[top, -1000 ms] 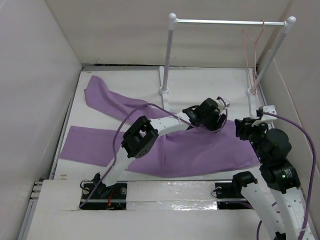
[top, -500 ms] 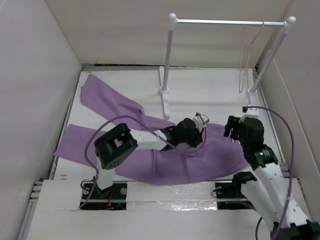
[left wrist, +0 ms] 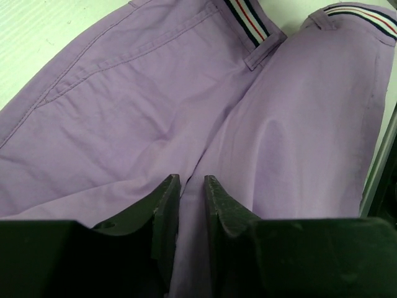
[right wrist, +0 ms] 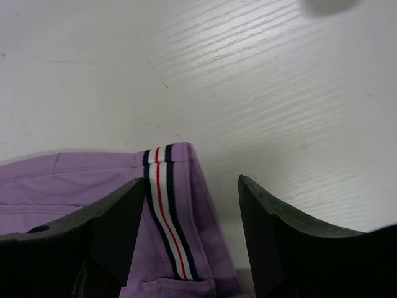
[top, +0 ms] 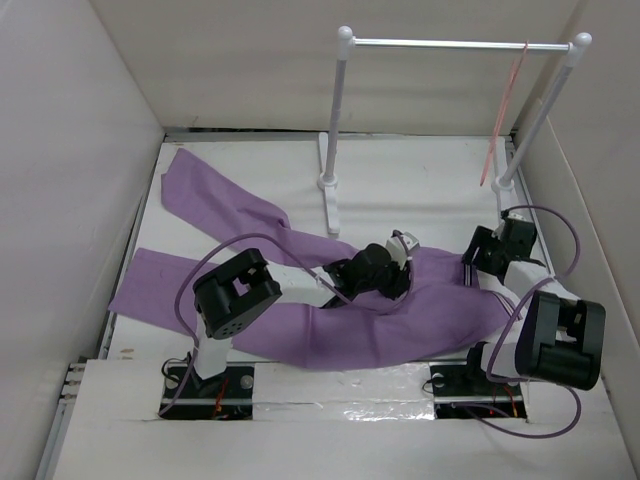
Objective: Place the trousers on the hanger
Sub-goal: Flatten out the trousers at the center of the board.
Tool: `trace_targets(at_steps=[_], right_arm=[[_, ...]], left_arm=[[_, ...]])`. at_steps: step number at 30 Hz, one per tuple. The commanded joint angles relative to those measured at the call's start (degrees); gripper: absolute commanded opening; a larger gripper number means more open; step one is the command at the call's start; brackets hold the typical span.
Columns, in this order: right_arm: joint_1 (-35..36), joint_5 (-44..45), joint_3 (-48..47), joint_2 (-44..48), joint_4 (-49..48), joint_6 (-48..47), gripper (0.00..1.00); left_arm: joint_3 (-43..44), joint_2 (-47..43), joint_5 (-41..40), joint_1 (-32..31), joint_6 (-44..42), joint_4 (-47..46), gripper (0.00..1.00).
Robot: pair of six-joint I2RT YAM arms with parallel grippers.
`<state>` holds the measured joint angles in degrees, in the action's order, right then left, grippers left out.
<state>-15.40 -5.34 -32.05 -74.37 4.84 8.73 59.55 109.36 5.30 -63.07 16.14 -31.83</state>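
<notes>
Trousers (top: 300, 325) lie flat on the table (top: 420, 180), not on the hanger. The left gripper (left wrist: 191, 192) is nearly closed and pinches a raised fold of purple cloth between its fingers (left wrist: 166, 198). A crease runs from the gap up toward the waistband (left wrist: 248, 15). In the top view the left gripper (top: 392, 275) sits low on the trousers' middle, with cloth bunched round it.

The right gripper (right wrist: 190, 183) is spread wide and holds nothing. It hangs just above the striped waistband (right wrist: 162, 205) end, where cloth meets bare table (right wrist: 279, 93). From above, the right gripper (top: 490, 250) is at the trousers' right edge, near the right post.

The legs spread left: one runs to the far left corner, the other lies along the near side. The hanger (top: 503, 115) hangs from the right end of the rail (top: 440, 44), seen edge-on and tilted, well apart from the trousers.
</notes>
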Motion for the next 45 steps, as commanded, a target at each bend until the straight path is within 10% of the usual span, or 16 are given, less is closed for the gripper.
trace_targets(at_steps=[1,9,14,28,45], right_arm=[[-0.42,-7.92,-1.0,-0.78,-7.56,-1.09,0.67],[-1.48,-11.96,-1.96,-3.76,-9.76,-0.12,0.35],[-0.08,-9.08,-0.47,2.61,-13.88,2.69,0.0],[-2.52,0.61,-4.6,18.38,-13.07,7.25,0.0],[-4.11,12.01,-19.18,-1.38,-20.92,9.81,0.0]], left_arm=[[-0.93,-2.74,-0.9,-0.56,-0.94,-3.85,0.21],[-1.8,-3.54,-1.61,-0.56,-1.11,-3.76,0.28],[-3.64,-7.66,-4.42,-0.56,-0.94,-2.62,0.62],[-16.29,-25.5,-11.99,-0.04,8.11,1.87,0.69],[-25.35,-31.75,-35.18,6.1,26.74,19.25,0.71]])
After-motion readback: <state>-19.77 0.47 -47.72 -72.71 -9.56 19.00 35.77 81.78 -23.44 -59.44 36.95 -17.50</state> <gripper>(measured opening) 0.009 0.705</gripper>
